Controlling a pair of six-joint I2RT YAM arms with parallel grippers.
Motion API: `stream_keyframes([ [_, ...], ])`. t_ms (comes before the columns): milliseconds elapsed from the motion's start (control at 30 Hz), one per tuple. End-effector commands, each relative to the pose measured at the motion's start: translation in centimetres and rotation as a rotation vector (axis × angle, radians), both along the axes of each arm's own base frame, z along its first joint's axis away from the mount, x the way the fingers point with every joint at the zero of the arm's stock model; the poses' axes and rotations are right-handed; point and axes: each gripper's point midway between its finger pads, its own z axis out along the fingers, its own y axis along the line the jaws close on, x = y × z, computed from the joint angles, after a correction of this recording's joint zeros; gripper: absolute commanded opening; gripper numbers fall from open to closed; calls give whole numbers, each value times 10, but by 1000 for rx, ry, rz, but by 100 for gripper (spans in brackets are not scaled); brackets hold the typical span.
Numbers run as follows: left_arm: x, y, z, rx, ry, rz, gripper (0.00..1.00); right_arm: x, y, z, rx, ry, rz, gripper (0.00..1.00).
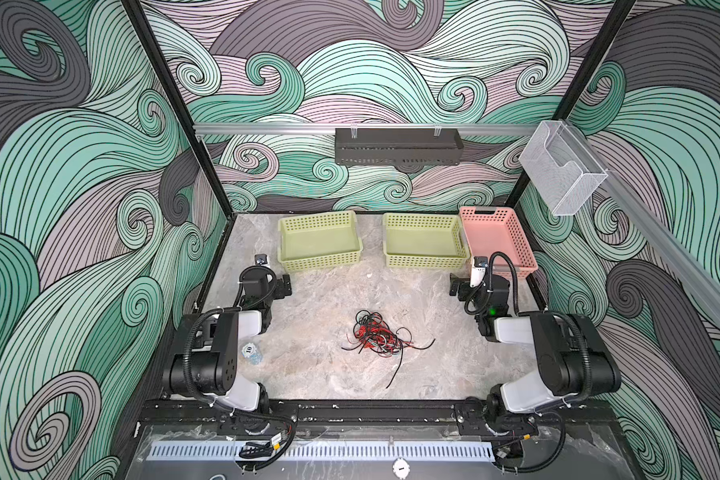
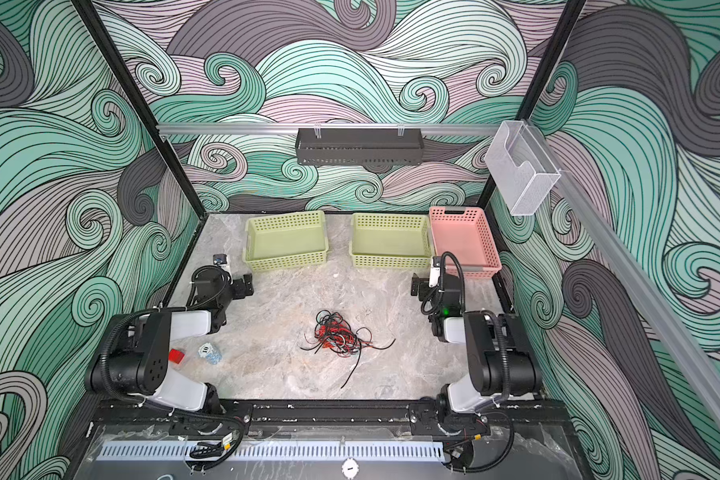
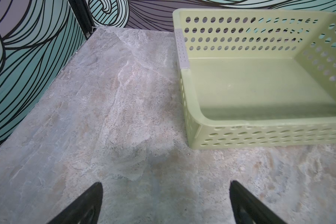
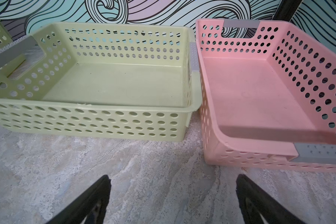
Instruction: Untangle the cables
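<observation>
— What do you get from above?
— In both top views your cables (image 1: 377,338) (image 2: 341,338) lie in one red-and-black tangle on the table (image 1: 308,374), between the two arms and touched by neither.
— And your left wrist view?
— Your left gripper (image 3: 166,184) hangs wide apart over bare table, with a green basket (image 3: 241,133) near.
— Right wrist?
— Your right gripper (image 4: 173,178) is spread too, empty, facing a second green basket (image 4: 85,122) with a pink basket (image 4: 241,155) just beside it.
</observation>
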Motion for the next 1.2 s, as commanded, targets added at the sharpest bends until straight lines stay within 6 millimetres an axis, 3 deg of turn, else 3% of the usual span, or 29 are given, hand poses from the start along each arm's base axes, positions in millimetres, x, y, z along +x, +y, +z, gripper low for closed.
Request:
stream_keyframes([
  [0, 7, 0, 14, -4, -40, -7, 99, 5, 0, 10, 12, -30, -4, 100],
  [1167, 7, 0, 13, 0, -39, -6, 99, 4, 1, 10, 3, -32, -5, 100],
])
